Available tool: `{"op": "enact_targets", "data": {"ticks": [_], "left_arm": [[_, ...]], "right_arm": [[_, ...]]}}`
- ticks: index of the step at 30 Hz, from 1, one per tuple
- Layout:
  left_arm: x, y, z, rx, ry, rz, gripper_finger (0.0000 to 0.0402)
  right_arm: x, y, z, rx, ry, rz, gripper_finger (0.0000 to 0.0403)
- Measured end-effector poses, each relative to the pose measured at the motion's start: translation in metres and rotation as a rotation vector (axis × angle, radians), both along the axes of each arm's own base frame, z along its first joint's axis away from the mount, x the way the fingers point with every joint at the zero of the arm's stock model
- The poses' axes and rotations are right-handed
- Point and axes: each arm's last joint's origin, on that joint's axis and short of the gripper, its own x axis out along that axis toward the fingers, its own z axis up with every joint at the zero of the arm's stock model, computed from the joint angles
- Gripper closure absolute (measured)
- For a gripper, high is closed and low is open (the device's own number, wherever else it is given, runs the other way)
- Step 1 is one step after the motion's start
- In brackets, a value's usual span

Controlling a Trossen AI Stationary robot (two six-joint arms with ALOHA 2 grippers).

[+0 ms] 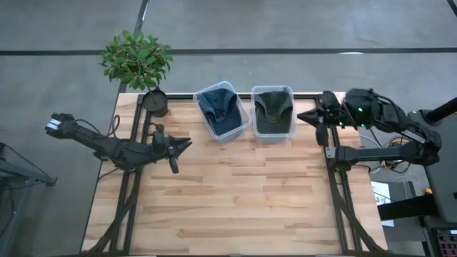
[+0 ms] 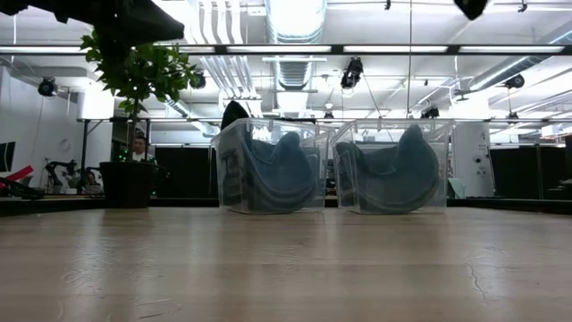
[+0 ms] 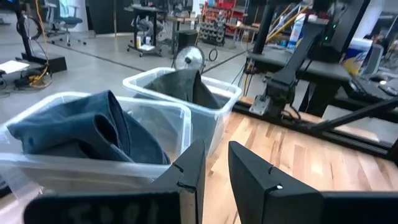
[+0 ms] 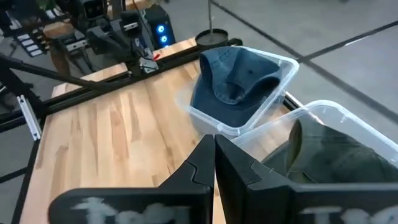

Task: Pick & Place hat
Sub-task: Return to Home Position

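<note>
Two clear plastic bins stand side by side at the table's far edge. The left bin (image 1: pixel 243 127) holds a blue hat (image 1: pixel 218 106), which also shows as the blue hat (image 4: pixel 239 78) in the right wrist view. The right bin (image 1: pixel 253 111) holds a dark green hat (image 1: pixel 273 107), the same green hat (image 3: pixel 180 87) seen from the left wrist. My left gripper (image 1: pixel 187 143) hovers over the table's left part, near side of the bins, fingers a little apart (image 3: pixel 214 171). My right gripper (image 1: pixel 300 116) hangs just right of the green hat's bin, fingers shut (image 4: pixel 214 158). Neither touches anything.
A potted plant (image 1: pixel 136 61) stands at the table's far left corner, its dark pot (image 1: pixel 155 102) beside the blue hat's bin. Bare wooden tabletop (image 1: pixel 235 193) stretches from the bins to the near edge. A person (image 2: pixel 138 148) shows in the room beyond.
</note>
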Motion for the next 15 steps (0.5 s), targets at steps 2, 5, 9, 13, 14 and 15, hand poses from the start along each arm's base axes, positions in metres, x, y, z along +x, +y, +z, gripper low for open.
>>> {"op": "enact_targets", "data": {"ticks": [2, 5, 9, 13, 14, 15], "left_arm": [[-0.005, 0.002, 0.004, 0.006, -0.021, -0.001, 0.0338], [-0.015, 0.006, 0.008, 0.027, -0.026, -0.003, 0.0338], [-0.03, 0.011, 0.01, 0.029, -0.042, 0.009, 0.0338], [-0.045, 0.017, 0.001, 0.014, -0.088, 0.008, 0.0338], [-0.048, 0.018, -0.002, 0.01, -0.099, 0.008, 0.0338], [-0.051, 0.02, -0.006, 0.006, -0.11, 0.008, 0.0338]], "right_arm": [[-0.009, 0.005, -0.004, -0.012, -0.019, -0.023, 0.0394], [-0.021, 0.01, -0.013, -0.014, -0.066, -0.056, 0.0394], [-0.032, 0.014, -0.027, -0.008, -0.143, -0.04, 0.0394], [-0.04, 0.016, -0.043, 0.002, -0.211, -0.039, 0.0394], [-0.041, 0.016, -0.047, 0.007, -0.228, -0.037, 0.0394], [-0.044, 0.017, -0.051, 0.01, -0.244, -0.035, 0.0394]]}}
